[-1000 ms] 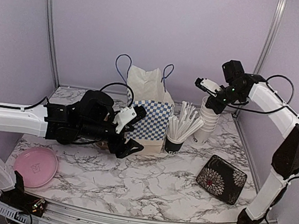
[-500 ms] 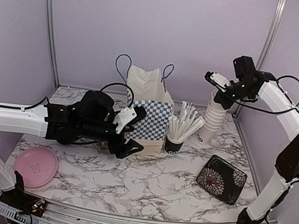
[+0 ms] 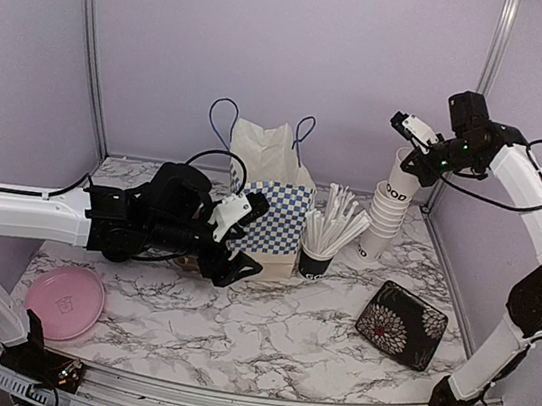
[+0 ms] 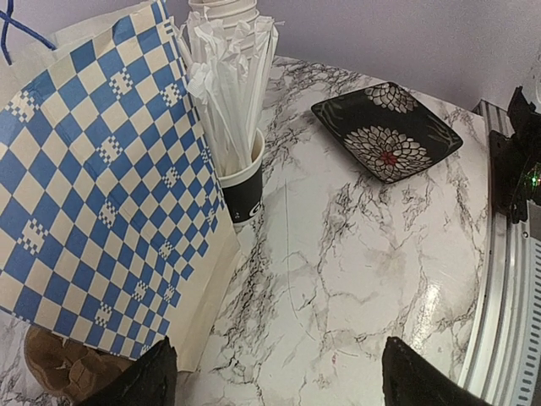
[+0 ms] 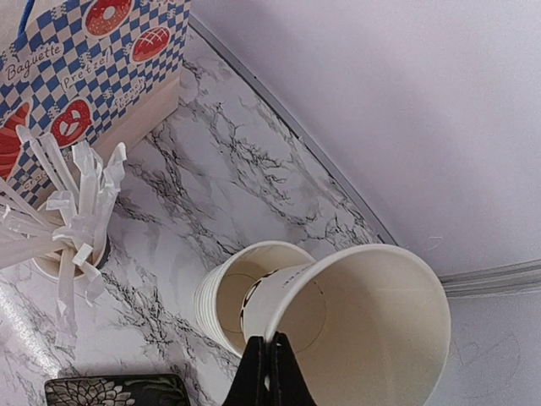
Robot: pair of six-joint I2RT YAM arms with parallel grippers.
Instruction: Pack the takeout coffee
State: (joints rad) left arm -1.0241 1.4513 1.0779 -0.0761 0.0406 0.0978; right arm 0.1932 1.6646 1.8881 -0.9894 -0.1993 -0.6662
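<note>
**Desk:** What's changed?

**Me:** Since a second ago my right gripper [image 5: 269, 347] has risen off the cup stack [image 3: 381, 219] and taken the top cup [image 3: 403, 178] with it. The cup hangs tilted just above the others, at the back right of the table.

**Desk:** Held how?

**Me:** The fingers are pressed together on the rim, with the paper wall pinched between them. I'd say that's one cup separated and ready to carry over. My left gripper [image 3: 249, 238] hasn't budged. It's spread wide and empty beside the checked bag [image 3: 281, 204].

**Desk:** And the carrier?

**Me:** Only an edge of the brown pulp carrier [image 4: 55, 368] shows, behind the bag's corner in the left wrist view. From above, my own arm hides it. I see no lids anywhere. I can't tell whether the cup's base is fully clear of the stack, because the two overlap.
</note>
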